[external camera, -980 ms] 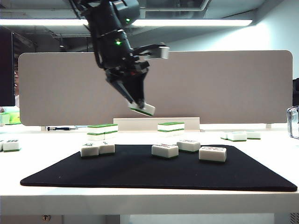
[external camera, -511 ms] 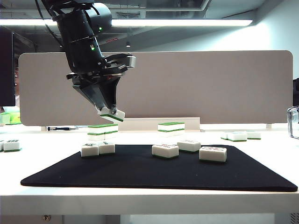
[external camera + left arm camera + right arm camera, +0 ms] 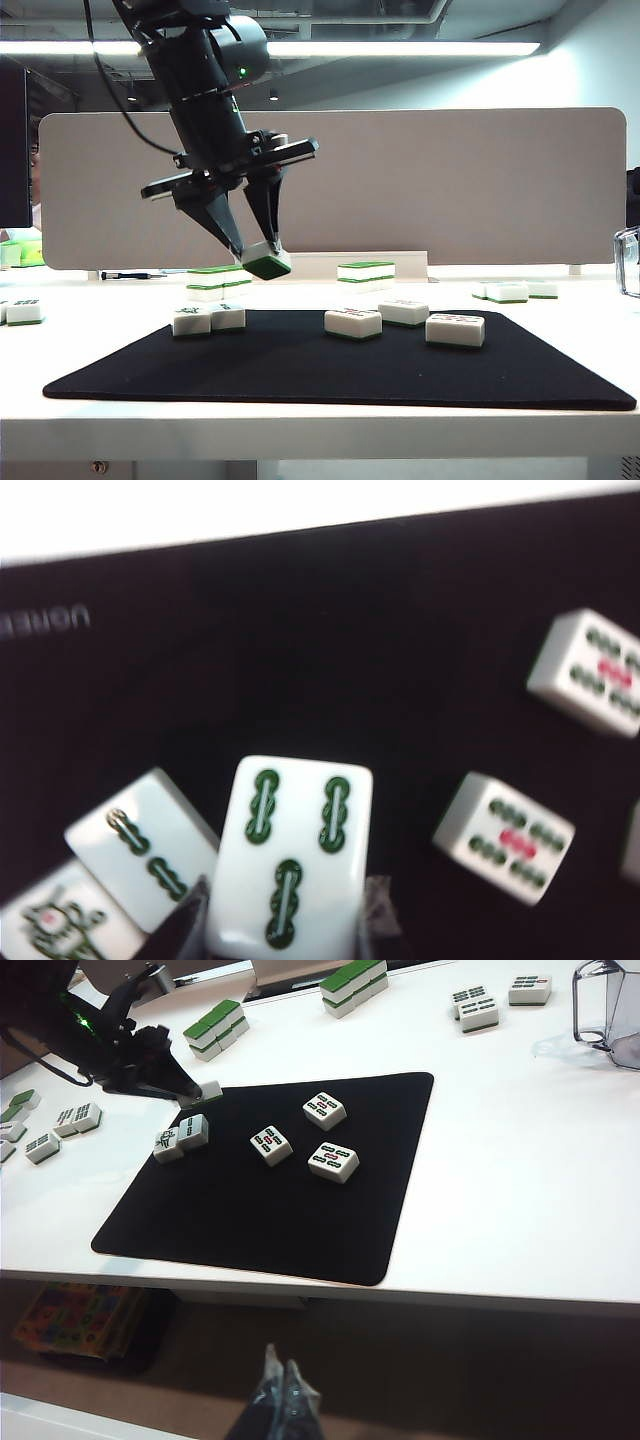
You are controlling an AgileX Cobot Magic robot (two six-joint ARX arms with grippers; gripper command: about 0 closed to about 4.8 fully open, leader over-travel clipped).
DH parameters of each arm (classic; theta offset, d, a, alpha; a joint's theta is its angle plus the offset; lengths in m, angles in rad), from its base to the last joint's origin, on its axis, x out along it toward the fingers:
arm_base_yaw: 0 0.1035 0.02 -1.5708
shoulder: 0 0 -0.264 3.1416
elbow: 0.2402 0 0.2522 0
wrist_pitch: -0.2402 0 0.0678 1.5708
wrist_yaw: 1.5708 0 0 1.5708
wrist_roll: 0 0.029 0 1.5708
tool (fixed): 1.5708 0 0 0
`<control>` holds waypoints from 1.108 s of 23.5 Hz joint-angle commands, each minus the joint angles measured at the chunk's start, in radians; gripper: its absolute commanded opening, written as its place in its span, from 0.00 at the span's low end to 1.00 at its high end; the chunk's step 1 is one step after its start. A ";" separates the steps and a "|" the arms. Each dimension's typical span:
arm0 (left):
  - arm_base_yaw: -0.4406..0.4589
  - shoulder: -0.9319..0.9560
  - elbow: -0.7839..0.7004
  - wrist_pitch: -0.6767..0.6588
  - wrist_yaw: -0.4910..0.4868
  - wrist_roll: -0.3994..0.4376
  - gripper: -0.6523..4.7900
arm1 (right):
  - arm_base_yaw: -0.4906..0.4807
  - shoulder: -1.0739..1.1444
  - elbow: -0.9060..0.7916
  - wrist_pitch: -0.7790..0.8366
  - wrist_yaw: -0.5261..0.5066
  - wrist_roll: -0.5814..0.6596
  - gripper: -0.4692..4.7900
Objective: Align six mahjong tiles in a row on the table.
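Overhead, we see a mahjong tile (image 3: pixel 267 262) pinched in the left tool (image 3: pixel 257 250), lifted clear above the black mat (image 3: pixel 300 375), over two paired tiles (image 3: pixel 208 319). Three more tiles (image 3: pixel 404 320) lie further along. Right tool (image 3: pixel 280 1385) clenched, off the tabletop (image 3: pixel 520 1160).

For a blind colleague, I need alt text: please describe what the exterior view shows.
The left hand holds one mahjong tile in the air above the left part of a black mat. Five more tiles lie on the mat: two touching at the left, three to the right. The right hand is not visible.
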 commanded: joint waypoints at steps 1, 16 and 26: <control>0.003 0.020 0.001 0.014 -0.007 -0.247 0.33 | 0.000 -0.012 0.002 0.009 0.001 -0.003 0.09; -0.095 0.062 -0.001 0.070 -0.200 -0.456 0.33 | 0.000 -0.012 0.002 0.010 0.002 -0.003 0.09; -0.118 0.119 -0.001 0.073 -0.195 -0.576 0.34 | 0.000 -0.012 0.002 0.009 0.002 -0.003 0.09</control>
